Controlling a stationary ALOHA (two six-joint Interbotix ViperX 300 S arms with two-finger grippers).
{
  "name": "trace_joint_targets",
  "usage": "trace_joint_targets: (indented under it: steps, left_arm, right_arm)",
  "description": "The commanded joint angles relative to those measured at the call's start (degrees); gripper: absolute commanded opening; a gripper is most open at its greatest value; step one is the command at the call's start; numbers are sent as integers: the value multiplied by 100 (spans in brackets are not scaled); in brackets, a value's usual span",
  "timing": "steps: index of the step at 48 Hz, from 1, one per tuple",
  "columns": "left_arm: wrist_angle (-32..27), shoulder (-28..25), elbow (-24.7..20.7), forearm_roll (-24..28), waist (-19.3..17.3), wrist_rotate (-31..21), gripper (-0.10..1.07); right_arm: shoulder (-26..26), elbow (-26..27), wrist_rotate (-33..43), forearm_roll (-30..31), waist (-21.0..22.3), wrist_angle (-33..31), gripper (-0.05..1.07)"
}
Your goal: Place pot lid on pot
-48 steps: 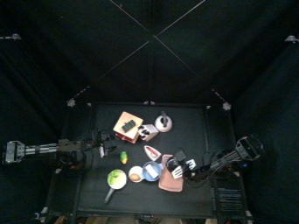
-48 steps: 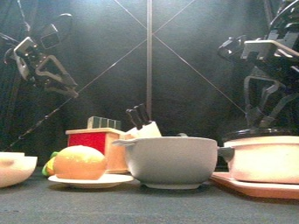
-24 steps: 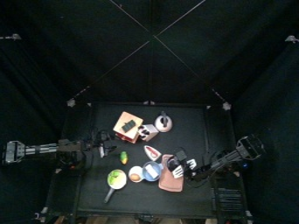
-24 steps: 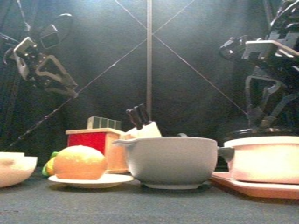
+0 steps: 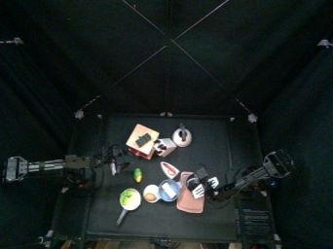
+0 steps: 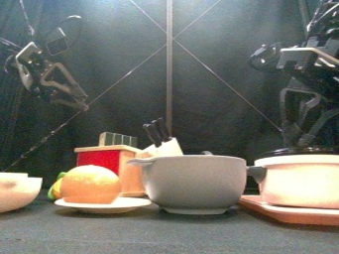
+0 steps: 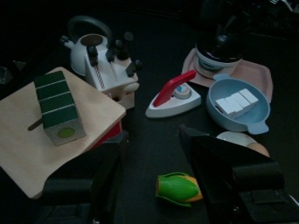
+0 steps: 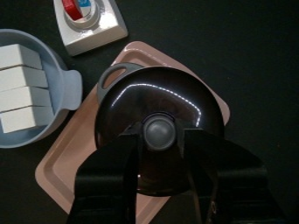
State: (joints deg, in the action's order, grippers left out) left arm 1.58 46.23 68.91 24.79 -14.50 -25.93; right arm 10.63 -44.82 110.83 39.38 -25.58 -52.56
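The pot (image 8: 158, 131) stands on a pink tray (image 8: 82, 166), and the black pot lid (image 8: 176, 96) lies flat on top of it. My right gripper (image 8: 162, 138) hangs just over the lid, open, one jaw on each side of the grey knob (image 8: 158, 131). From the front the pot (image 6: 298, 181) shows at the right, the right gripper (image 6: 312, 134) close above it. In the top view the pot (image 5: 197, 183) sits at the table's front right. My left gripper (image 7: 158, 144) rests open at the table's left, holding nothing.
A blue bowl of white cubes (image 8: 30, 83) and a toy iron (image 8: 91, 22) lie beside the tray. Further back is a kettle (image 7: 87, 44), and further left are a knife block (image 7: 114, 72), a green box on a wooden board (image 7: 52, 105), and fruit on a plate (image 6: 90, 185).
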Motion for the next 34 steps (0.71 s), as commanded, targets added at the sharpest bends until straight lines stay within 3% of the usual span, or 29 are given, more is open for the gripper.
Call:
trace_joint_targets:
  steps: [1, 16, 34]
  left_arm:
    - [26, -9, -79, 0, 0, 0, 87]
    - [26, -9, -79, 0, -9, -9, 87]
    - [26, -9, -79, 0, -9, 0, 87]
  right_arm:
    - [97, 26, 18, -18, 0, 44, 54]
    - [97, 35, 35, -18, 35, 44, 57]
    - [123, 158, 9, 35, 35, 9, 78]
